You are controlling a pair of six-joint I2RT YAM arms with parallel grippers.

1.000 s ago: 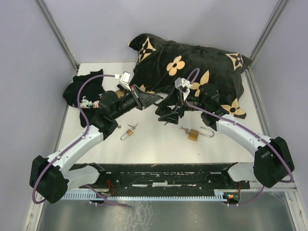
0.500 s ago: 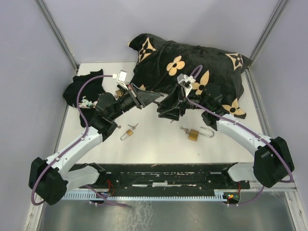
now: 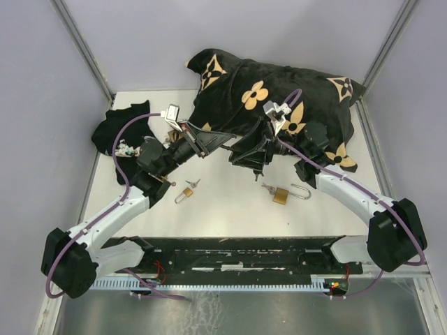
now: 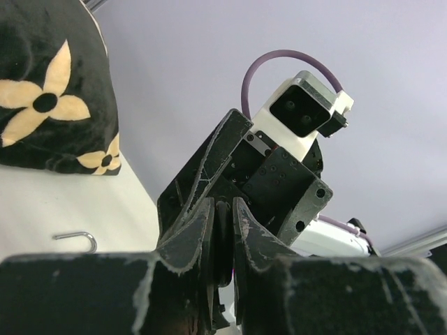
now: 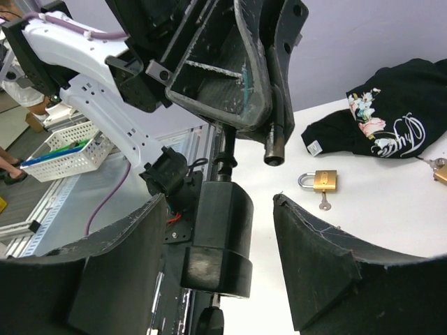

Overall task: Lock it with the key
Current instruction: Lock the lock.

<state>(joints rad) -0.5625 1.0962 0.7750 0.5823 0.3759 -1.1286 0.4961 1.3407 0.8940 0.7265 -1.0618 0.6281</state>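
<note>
Now both arms have moved up; left claw (image 4: pixel 222 216) closed, right claw (image 5: pixel 220 200) spread.

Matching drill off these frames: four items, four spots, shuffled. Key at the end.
1. small padlock
2. large padlock
3. black shirt
4. flower-print blanket

A. back right, behind both grippers
B. back left corner
C. beside the left arm
D. in front of the right arm, shackle swung open

Pairs: 1-C, 2-D, 3-B, 4-A
</note>
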